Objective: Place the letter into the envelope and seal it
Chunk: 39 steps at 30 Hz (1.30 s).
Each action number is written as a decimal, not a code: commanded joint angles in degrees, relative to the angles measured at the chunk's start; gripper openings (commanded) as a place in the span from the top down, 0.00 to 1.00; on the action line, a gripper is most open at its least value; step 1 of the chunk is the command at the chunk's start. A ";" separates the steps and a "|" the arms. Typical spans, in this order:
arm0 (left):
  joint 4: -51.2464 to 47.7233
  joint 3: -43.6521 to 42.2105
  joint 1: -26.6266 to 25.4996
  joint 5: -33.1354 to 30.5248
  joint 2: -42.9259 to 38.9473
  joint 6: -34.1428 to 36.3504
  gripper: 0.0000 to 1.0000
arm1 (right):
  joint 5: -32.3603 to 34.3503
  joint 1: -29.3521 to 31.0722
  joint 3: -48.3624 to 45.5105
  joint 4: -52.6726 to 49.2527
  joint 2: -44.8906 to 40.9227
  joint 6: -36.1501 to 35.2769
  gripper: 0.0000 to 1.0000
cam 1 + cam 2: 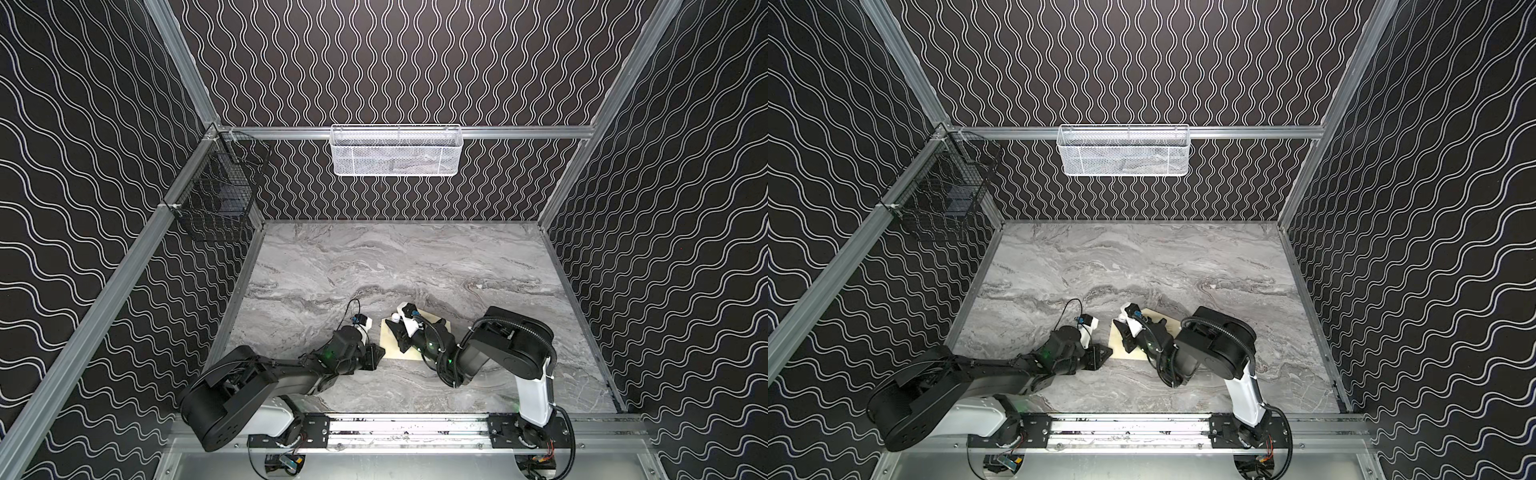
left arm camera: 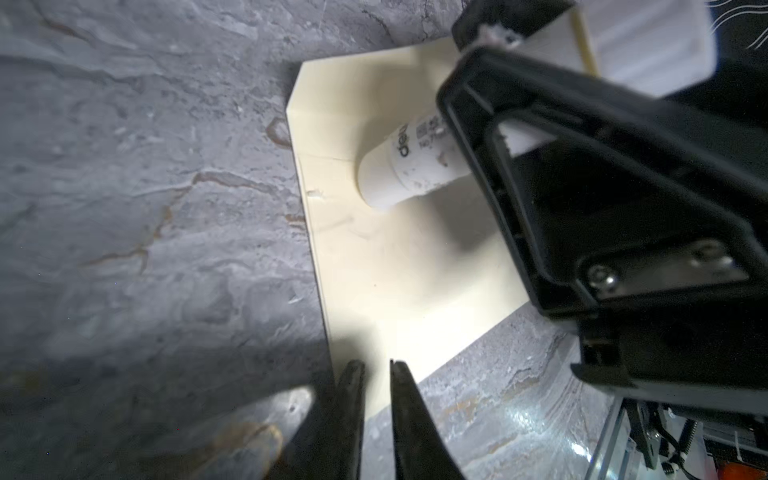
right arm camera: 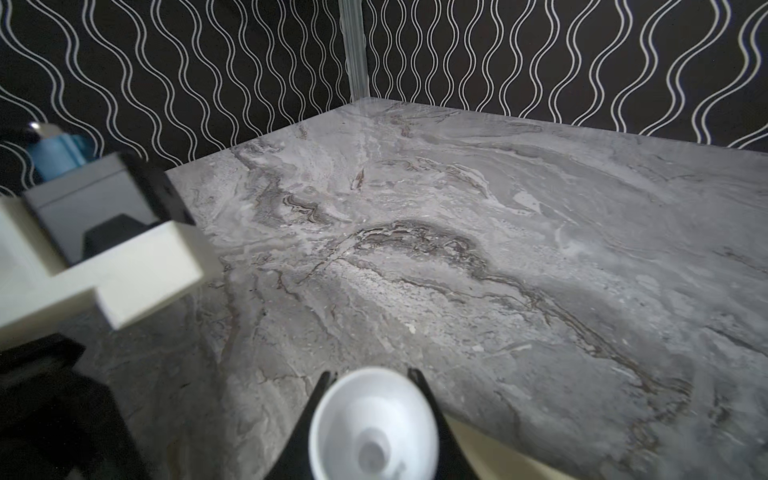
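Your right gripper (image 3: 371, 374) is clamped on the white stick (image 2: 399, 170), which tilts end-down onto the envelope (image 2: 374, 266) lying flat on the counter (image 2: 145, 166), front middle. Your left gripper (image 2: 376, 368) sits at the envelope's corner, jaws narrow with a slim gap. No letter shows; it is likely inside. Draw the stick lightly along the envelope's edge, and keep that corner pinned so the paper cannot slide

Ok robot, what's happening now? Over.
Right gripper shut on glue stick over envelope. Left gripper at envelope's corner, grip unclear. Letter unseen. Nothing blocking.
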 commanded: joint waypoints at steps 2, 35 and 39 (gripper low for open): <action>-13.17 -0.74 -0.02 -1.27 1.18 -0.15 0.80 | 2.11 -0.28 0.89 -3.81 -0.94 -2.04 1.00; -15.51 0.51 -1.54 -1.92 -2.73 1.51 0.73 | -7.16 -2.60 0.39 -9.43 -12.66 -0.03 1.00; -16.87 3.33 -2.93 -3.57 -6.87 3.26 0.61 | -12.98 -4.05 -5.11 -12.53 -22.49 5.63 1.00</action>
